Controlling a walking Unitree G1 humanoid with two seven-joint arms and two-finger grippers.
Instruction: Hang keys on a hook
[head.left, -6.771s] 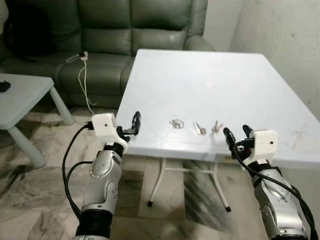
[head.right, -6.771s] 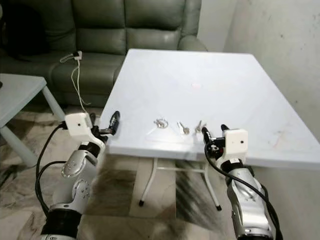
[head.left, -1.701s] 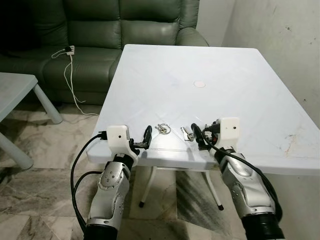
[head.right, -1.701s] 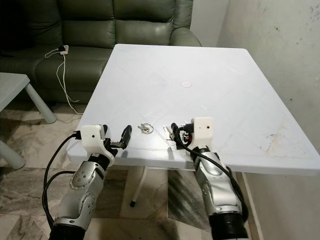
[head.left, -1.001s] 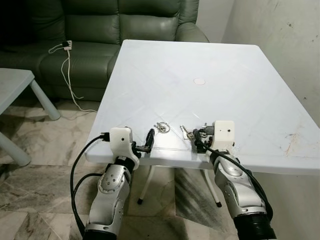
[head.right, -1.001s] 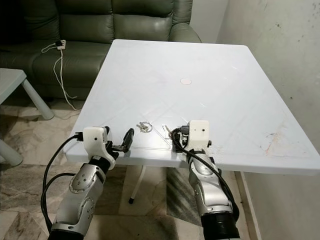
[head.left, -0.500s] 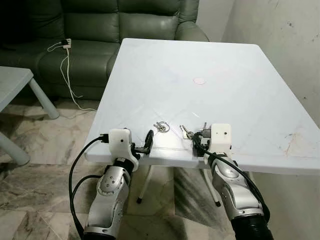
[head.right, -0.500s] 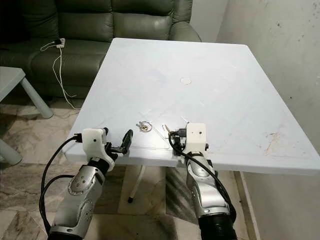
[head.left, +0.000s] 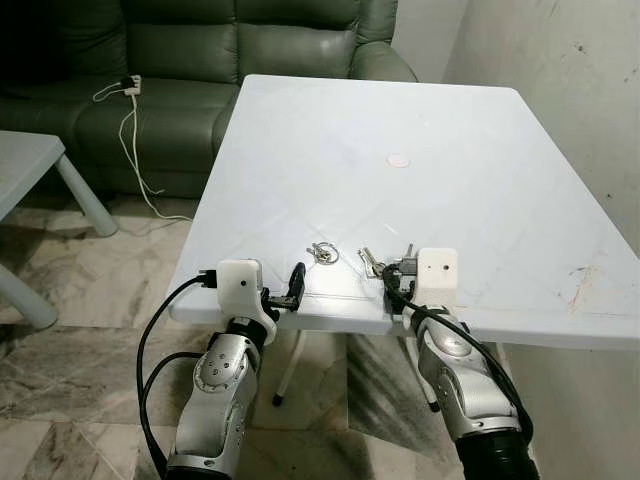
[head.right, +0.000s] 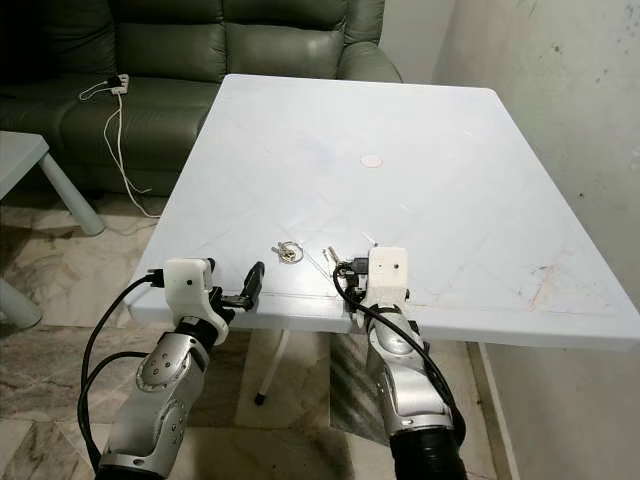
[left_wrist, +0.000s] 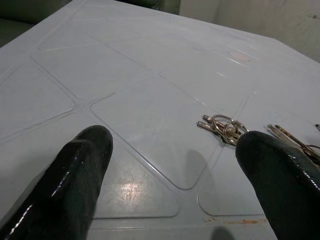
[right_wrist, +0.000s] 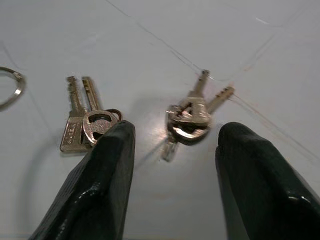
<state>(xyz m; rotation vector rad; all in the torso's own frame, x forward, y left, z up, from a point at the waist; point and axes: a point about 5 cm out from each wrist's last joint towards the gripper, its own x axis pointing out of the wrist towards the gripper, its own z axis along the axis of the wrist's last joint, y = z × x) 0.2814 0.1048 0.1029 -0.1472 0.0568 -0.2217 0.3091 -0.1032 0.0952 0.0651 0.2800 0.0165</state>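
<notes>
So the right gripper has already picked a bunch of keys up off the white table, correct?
Not quite. The right gripper is open, its fingers either side of a bunch of keys that lies flat on the white table, not yet picked up. The right wrist view shows it.

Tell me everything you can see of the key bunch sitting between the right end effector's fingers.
The key bunch is a small cluster of silvery metal keys, heads stacked together, two blades fanning away from the end effector and a shorter piece pointing back toward it. It lies flat on the white table near the front edge, right of a pair of keys. The right end effector is open, one finger on each side of it, not touching it.
</notes>
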